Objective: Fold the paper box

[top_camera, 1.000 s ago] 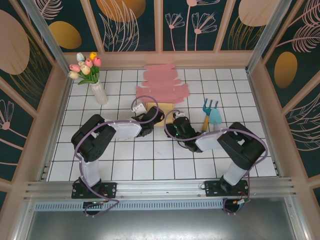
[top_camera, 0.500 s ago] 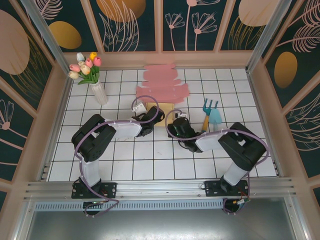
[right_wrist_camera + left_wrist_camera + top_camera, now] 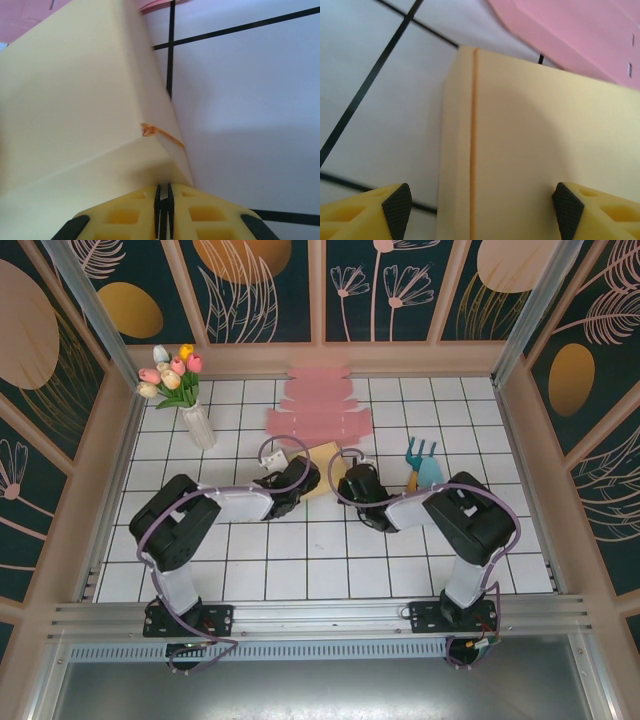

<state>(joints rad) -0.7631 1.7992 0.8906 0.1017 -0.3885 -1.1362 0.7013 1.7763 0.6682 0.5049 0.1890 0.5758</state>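
Observation:
The paper box is a cream sheet, partly folded, lying mid-table between my two grippers. My left gripper stands open over it. In the left wrist view its fingertips straddle a cream panel with an orange crease, touching nothing. My right gripper is nearly shut at a corner of the box, holding nothing. In the right wrist view the jaws nearly meet at that corner, and a raised wall of the box slopes up to the left.
Flat pink box sheets lie just behind the cream box. A white vase of tulips stands at the back left. Blue and orange garden tools lie right of my right gripper. Wooden walls close in the tiled table.
My right gripper has moved a little and has closed slightly at the box's corner. The cream box has tilted and the pink sheets have slid slightly left. My left arm has hardly moved.

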